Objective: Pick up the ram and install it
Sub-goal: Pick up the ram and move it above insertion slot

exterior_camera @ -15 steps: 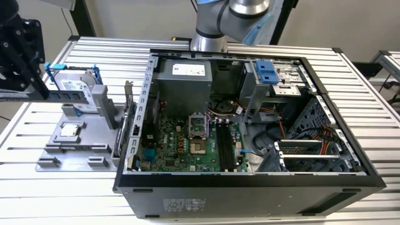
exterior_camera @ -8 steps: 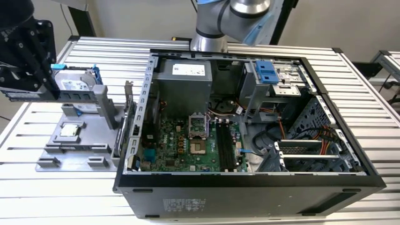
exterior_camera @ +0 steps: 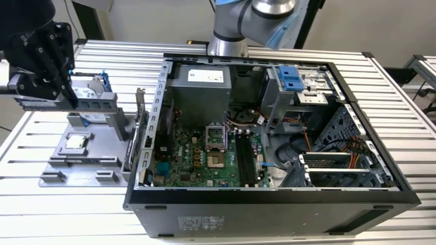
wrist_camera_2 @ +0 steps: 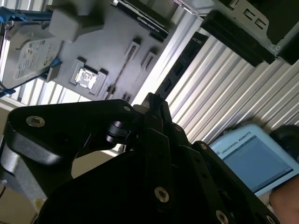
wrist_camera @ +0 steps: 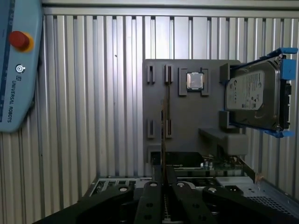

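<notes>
While tool (exterior_camera: 49,98) grips ram (exterior_camera: 48,104) narrow, edge-on, raised over grey holder (exterior_camera: 81,163) on worktop (exterior_camera: 395,102), at exterior view's left of open case (exterior_camera: 272,199): slim pinch risks stick tilting or slipping; tilt would mean missing black slots (exterior_camera: 246,158), jamming, bent contacts.

You have open air above the grey tray (exterior_camera: 105,150). The ram (wrist_camera: 164,126) shows edge-on towards its left side in the first wrist view, with grey holders on both sides. The tall hard drive (wrist_camera: 252,95) blocks one end of the tray. The wall of the computer case (exterior_camera: 272,196) stands just beside the tray, on the exterior view's right. The case is open on top, so you can reach the black slots (exterior_camera: 244,155) from above. The big power box (exterior_camera: 201,94) and some wires (exterior_camera: 308,139) sit near them.
</notes>
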Robot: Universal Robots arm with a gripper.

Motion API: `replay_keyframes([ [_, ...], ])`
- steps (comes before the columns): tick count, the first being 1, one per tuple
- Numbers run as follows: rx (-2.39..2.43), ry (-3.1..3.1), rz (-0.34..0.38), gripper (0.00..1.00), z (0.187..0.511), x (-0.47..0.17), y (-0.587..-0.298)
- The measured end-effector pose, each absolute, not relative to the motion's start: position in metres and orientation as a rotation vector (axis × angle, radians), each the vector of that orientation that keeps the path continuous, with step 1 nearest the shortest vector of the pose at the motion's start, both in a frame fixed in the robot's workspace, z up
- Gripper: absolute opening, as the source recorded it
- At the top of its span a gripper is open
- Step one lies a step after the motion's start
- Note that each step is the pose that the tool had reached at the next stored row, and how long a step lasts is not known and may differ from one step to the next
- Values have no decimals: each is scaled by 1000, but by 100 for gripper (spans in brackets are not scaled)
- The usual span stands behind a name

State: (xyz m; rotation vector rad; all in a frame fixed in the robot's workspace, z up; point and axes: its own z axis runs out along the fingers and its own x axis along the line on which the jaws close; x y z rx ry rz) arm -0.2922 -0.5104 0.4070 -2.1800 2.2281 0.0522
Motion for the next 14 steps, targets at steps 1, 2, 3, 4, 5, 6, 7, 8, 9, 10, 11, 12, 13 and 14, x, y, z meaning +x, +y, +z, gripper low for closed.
replay_keyframes([
  [1,-2180,2228,52,0,407,-290,-510],
  [2,-2180,2228,52,0,407,-288,-510],
  [3,-2180,2228,52,0,407,-286,-510],
  [4,-2180,2228,52,0,407,-284,-510],
  [5,-2180,2228,52,0,407,-282,-510],
  [6,-2180,2228,52,0,407,-281,-510],
  [7,-2180,2228,52,0,407,-279,-510],
  [8,-2180,2228,52,0,407,-277,-510],
  [9,-2180,2228,52,0,407,-275,-510],
  [10,-2180,2228,52,0,407,-273,-510],
  [11,-2180,2228,52,0,407,-271,-510],
  [12,-2180,2228,52,0,407,-269,-510],
  [13,-2180,2228,52,0,407,-267,-510],
  [14,-2180,2228,52,0,407,-265,-510],
])
